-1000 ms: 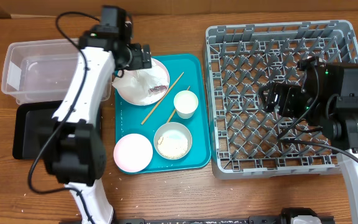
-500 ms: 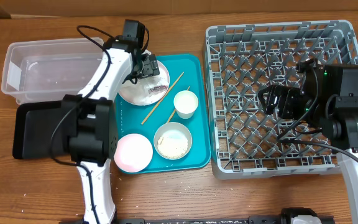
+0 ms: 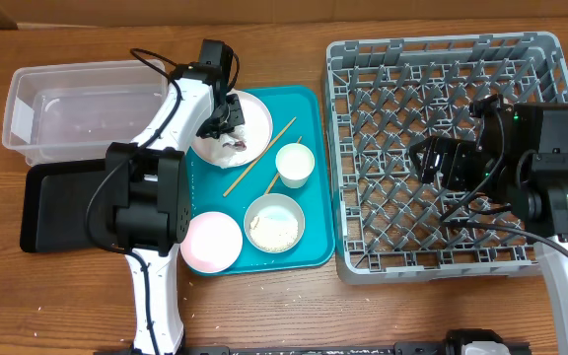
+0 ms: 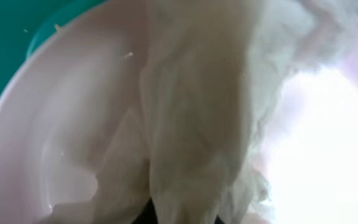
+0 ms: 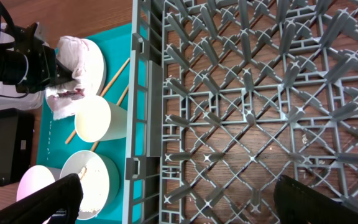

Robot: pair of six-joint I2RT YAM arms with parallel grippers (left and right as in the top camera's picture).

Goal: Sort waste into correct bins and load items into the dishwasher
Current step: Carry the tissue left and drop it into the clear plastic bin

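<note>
The left arm (image 3: 152,212) rose from the counter's near edge and stretched toward the far edge, wrist bent down. The left gripper (image 3: 223,116) pointed downward, its fingers buried in a napkin (image 4: 197,112) and nearly closed. The right arm (image 3: 552,192) came in from the right edge, wrist turned leftward. The right gripper (image 3: 430,158) hovered with its fingers (image 5: 55,196) spread wide apart, holding nothing.

Blurred napkin (image 4: 197,112) over edge-cropped plate (image 4: 61,124)
</note>
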